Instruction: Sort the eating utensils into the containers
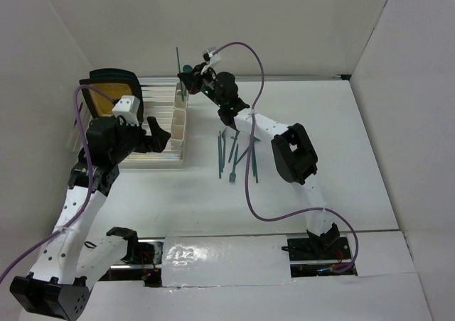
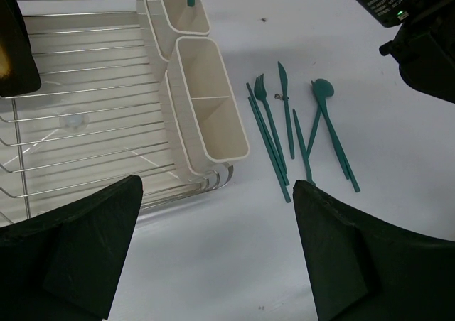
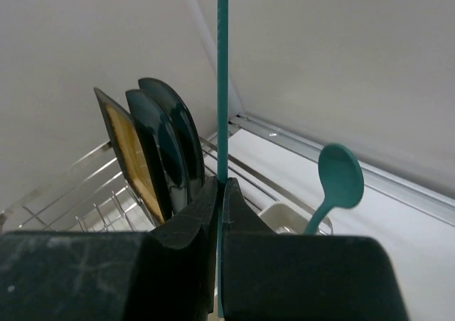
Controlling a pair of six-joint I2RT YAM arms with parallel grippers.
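Teal utensil [image 3: 222, 86] stands upright, clamped in the right gripper [image 3: 220, 185] over two cream cups [image 2: 213, 129]. About six loose utensils [image 2: 323, 89] lie at the cups' 3 o'clock. Left gripper [image 2: 217, 186] gapes, holding nothing.

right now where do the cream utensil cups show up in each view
top external: cream cups left of centre, on the rack's right edge
left wrist: upper centre, left of the loose utensils
right wrist: only a rim, low, under the spoon
shared landmark: the yellow plate standing in the rack
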